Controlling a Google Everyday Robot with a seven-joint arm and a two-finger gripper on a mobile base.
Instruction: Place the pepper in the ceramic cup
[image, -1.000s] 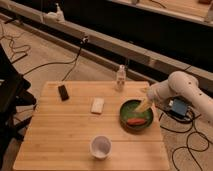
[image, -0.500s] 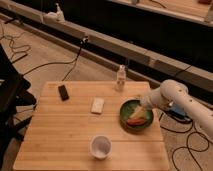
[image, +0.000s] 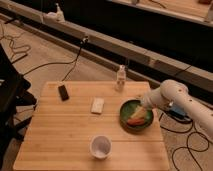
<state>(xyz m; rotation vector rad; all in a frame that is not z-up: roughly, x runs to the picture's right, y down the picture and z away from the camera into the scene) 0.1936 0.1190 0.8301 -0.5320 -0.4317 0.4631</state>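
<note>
Leftward it has come since a second ago: the white arm has slid in from the bench's right edge, and the claw (image: 142, 107) now hangs over the right half of the one green bowl (image: 128, 111), fingers spread wide and holding nothing. Just below it, one pepper (image: 136, 120), small, elongated and orange-red, lies inside that round bowl toward its near side. Out from there, one ceramic cup (image: 100, 146), white, glossy and round, stands upright near the front edge, well apart from the bowl. One pale flat rectangular block (image: 97, 105) lies left of the bowl, and one small black oblong (image: 63, 92) lies further left. One small clear bottle (image: 120, 77) stands at the back edge. All of it sits on one pale wood-grain bench (image: 60, 130).
</note>
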